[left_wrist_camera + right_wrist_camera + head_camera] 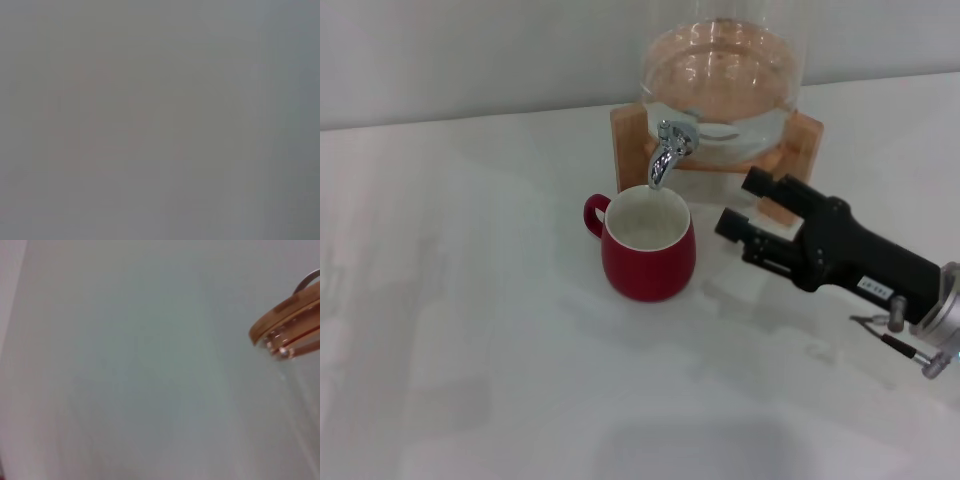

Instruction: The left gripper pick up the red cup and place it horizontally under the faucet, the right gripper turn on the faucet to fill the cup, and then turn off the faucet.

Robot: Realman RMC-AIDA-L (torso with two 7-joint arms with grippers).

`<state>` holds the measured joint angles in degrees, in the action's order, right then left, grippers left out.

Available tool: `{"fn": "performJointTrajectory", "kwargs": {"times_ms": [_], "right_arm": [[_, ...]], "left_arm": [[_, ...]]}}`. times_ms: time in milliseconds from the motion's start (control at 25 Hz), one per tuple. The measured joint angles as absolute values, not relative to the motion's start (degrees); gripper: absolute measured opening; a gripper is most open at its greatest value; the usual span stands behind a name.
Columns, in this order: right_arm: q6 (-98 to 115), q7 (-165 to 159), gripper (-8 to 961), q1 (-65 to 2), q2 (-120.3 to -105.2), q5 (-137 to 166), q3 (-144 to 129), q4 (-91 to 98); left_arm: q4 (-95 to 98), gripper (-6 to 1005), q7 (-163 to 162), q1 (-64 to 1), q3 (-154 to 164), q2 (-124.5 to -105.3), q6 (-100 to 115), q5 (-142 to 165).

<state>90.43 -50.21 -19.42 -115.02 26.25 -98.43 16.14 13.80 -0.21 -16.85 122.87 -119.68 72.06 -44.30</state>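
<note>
Red cup stood upright, centre frame, beneath faucet; right gripper beside it, fingers parted, empty.

A glass jar holding clear liquid stands at the far side of the white tabletop, seated in a light wooden stand whose side posts rise at its left and right. Behind it runs a plain pale wall. The right wrist view catches the jar's wooden lid with a thin metal wire arching over it.
</note>
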Motion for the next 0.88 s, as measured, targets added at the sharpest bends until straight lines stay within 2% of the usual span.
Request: {"fn": "performJointTrajectory", "kwargs": {"times_ms": [880], "right_arm": [[81.1,-53.6,832,-22.8,-115.48,27.0,-108.0,25.1]], "left_arm": [[13.7,757,-0.5,-16.9,123.3,-119.71,71.8,-45.1]]}}
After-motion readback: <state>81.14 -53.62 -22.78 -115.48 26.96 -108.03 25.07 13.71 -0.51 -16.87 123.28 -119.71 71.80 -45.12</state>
